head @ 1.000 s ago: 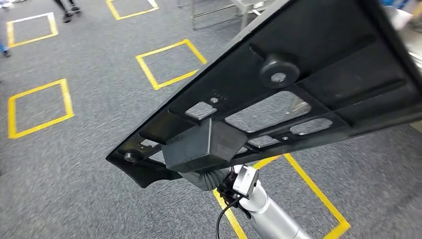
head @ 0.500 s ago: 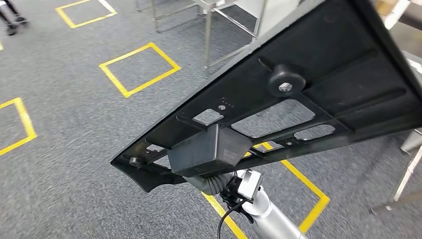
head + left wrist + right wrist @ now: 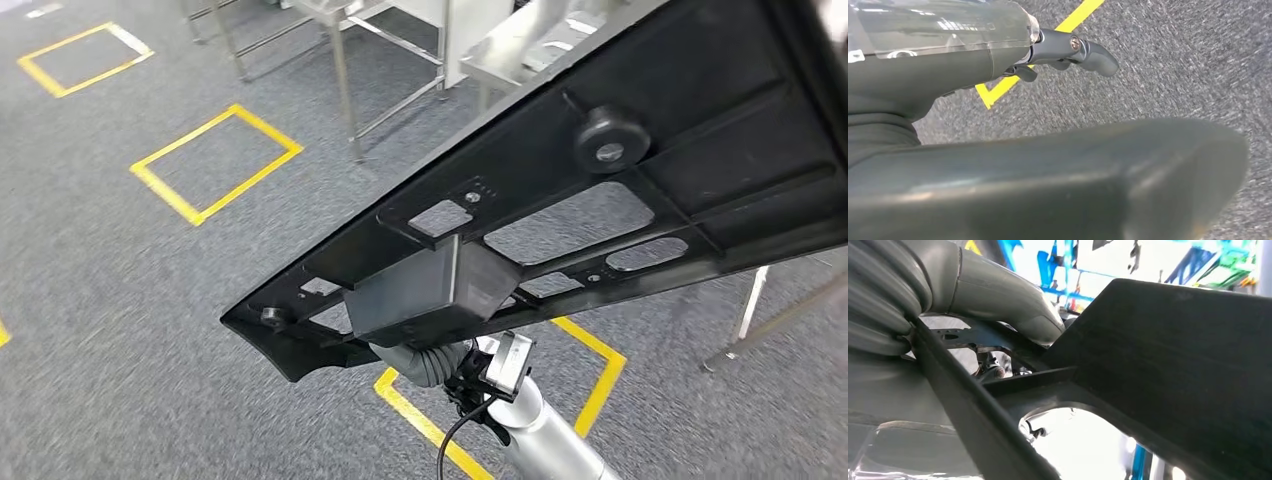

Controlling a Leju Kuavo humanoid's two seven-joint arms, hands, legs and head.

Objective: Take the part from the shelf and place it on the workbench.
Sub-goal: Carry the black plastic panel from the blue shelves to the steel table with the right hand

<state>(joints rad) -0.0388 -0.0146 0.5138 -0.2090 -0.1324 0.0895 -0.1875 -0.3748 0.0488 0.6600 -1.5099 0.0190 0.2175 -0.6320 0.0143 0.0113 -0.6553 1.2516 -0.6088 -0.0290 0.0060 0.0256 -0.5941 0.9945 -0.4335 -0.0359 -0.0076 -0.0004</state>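
Observation:
A large flat black plastic part with cut-outs, a round knob and a box-shaped block fills the right half of the head view, held up over the floor. My right hand grips it from underneath, its grey thumb lying over a rib of the part. In the head view the part hides that hand; its ribbed wrist cover and silver arm show below the block. My left hand hangs over the grey carpet with nothing in it, its fingers loosely apart.
A steel workbench with thin metal legs stands ahead at the upper middle, partly behind the part. Another metal leg stands at the right. Yellow tape squares mark the grey carpet.
The whole view has swung: the floor squares slid left and the steel benches came closer into view. The part stays held the same way in my right hand.

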